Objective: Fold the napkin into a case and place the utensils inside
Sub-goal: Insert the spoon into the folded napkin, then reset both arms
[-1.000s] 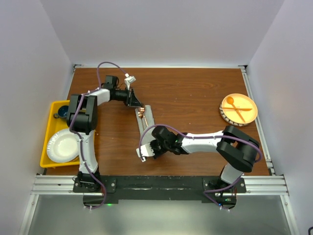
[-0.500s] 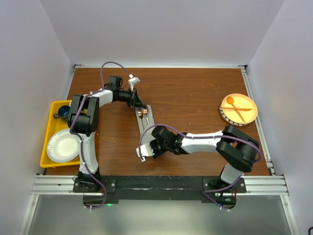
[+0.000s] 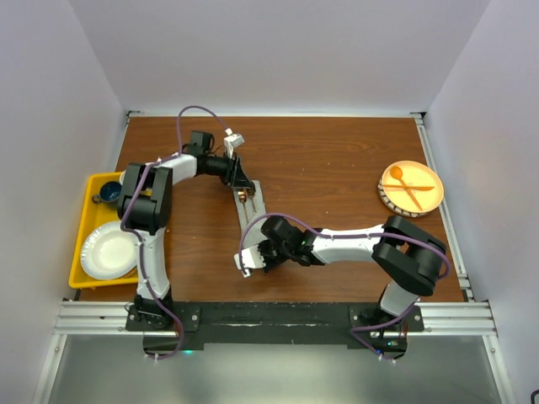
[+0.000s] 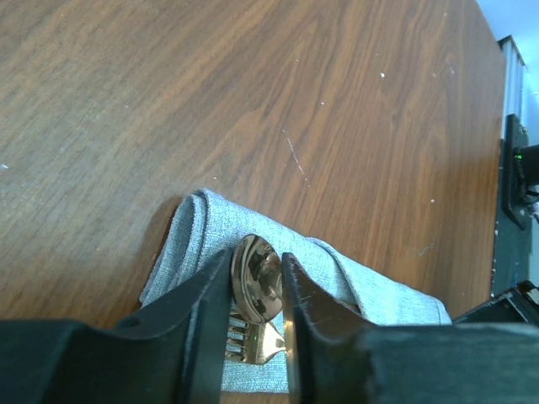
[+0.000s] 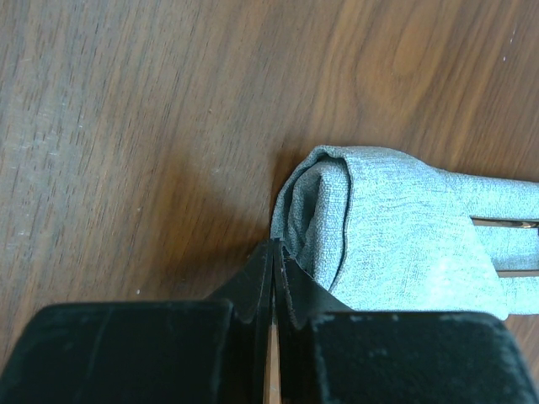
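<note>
**Two claws at opposite ends of the folded case**

The case (image 3: 249,225), a narrow grey layered strip, lies diagonally on the bench (image 3: 337,160), slightly left of its centre. At the far end, the left claw (image 4: 255,261) straddles the utensils (image 4: 258,282). The copper spoon bowl fills the narrow gap between the fingers (image 4: 202,311), and fork tines (image 4: 244,341) show just beneath it on the cloth. Whether the fingers actually pinch the bowl cannot be told. At the near end, the right claw (image 5: 274,251) is clenched, its tips pressed together and touching the rolled fold of the case. Two thin copper handles (image 5: 508,224) show in a slot of the cloth. A yellow tray (image 3: 88,187) holding a white plate (image 3: 108,250) sits at the left edge.
</note>
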Tool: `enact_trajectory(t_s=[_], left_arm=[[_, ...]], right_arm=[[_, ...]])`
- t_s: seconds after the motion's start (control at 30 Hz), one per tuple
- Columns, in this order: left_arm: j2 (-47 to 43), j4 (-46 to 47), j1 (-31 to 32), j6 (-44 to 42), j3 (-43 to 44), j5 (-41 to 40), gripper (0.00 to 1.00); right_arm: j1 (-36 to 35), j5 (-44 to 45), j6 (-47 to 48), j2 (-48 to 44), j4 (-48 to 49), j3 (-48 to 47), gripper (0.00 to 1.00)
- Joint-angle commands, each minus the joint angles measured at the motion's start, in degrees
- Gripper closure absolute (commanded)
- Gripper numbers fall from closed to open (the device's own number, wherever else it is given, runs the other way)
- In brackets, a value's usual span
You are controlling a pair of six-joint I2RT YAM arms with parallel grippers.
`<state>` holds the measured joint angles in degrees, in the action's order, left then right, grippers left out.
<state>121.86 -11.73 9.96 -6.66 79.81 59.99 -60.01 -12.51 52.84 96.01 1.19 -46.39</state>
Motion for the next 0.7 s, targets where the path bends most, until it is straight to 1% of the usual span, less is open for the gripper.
enact_trajectory(t_s=[0.0,0.07,0.23,0.27,0.3,0.4,0.43,0.47,0.5,0.53,0.57,0.67], left_arm=[[-6.28,2.32,0.42,-1.69,2.45,-2.24,0.61],[-7.07,2.41,0.68,-2.22,3.51,-3.73,0.56],[-9.36,0.92,1.12,-4.50,6.58,-6.36,0.50],[-9.54,0.48,1.21,-4.94,7.02,-6.81,0.44],[-10.24,0.30,1.21,-5.12,7.37,-7.07,0.42],[-11.82,0.21,1.12,-5.03,8.25,-9.53,0.37],[-12.35,0.47,0.86,-4.60,8.34,-11.28,0.31],[-12.96,1.00,0.59,-4.16,8.34,-12.08,0.15],[-14.18,2.22,0.33,-3.11,8.26,-12.69,0.02],[-14.89,2.93,-0.37,-2.49,8.08,-14.35,0.00],[-16.21,4.16,-0.72,-1.44,8.17,-15.24,0.00],[-18.40,3.73,-2.22,-1.69,9.48,-19.19,0.00]], right_arm=[[-0.02,1.18,-0.81,0.41,0.30,-1.16,0.99],[0.07,1.09,-0.81,0.41,0.39,-1.16,0.98],[-0.02,1.00,-0.98,-0.03,0.48,-1.25,0.98],[0.07,0.91,-1.16,-0.12,0.30,-1.33,0.97],[0.07,0.91,-1.25,-0.29,0.22,-1.33,0.96],[0.07,0.56,-2.39,-1.61,-0.84,-1.60,0.94],[0.07,0.12,-2.74,-2.05,-1.01,-1.86,0.94],[0.15,-0.05,-3.52,-3.27,-2.41,-2.12,0.92],[0.07,-0.32,-3.97,-3.98,-2.68,-2.21,0.92],[0.07,-0.93,-4.67,-4.77,-3.73,-2.47,0.91],[0.15,-1.37,-5.02,-6.26,-4.44,-2.74,0.90],[0.15,-3.30,-6.08,-10.20,-6.99,-3.18,0.88]])
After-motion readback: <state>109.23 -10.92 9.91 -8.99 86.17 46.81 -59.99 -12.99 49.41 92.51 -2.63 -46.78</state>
